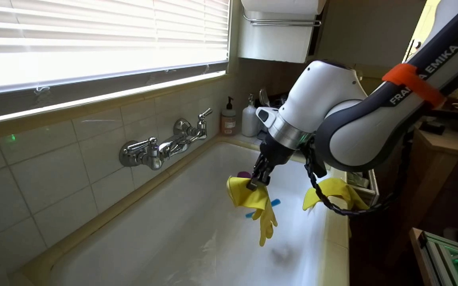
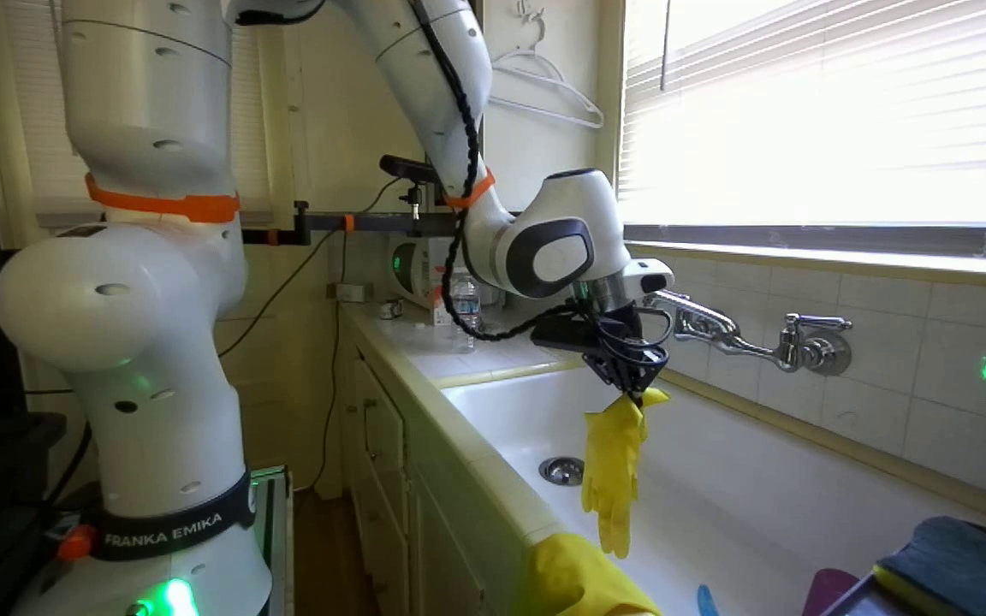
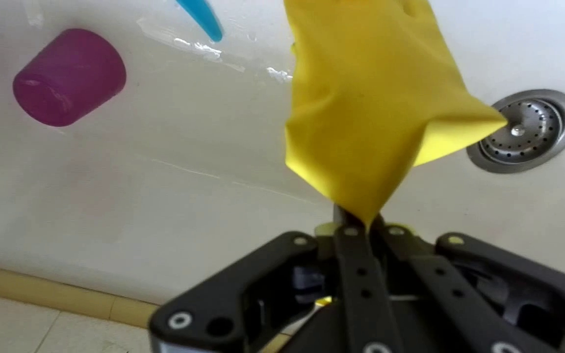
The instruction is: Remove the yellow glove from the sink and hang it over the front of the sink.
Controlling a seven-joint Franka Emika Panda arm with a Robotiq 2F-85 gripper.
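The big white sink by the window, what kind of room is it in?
Probably a kitchen: there's a long white rectangular sink, a bright yellow rubber dishwashing glove, and what looks like a boxy white microwave.

In an exterior view we look down along the sink (image 1: 153, 246), taps (image 1: 173, 147) at left, pump bottles (image 1: 250, 121) far off; in an exterior view we face back from the opposite end, purple cup (image 2: 829, 592) close, robot's base (image 2: 159, 566) at left. Both show sink, taps and claw (image 2: 637, 398). The wrist view, nearest, peers down past the blurred claw, its bottom edge toward the wall (image 3: 8, 323), I'd say.
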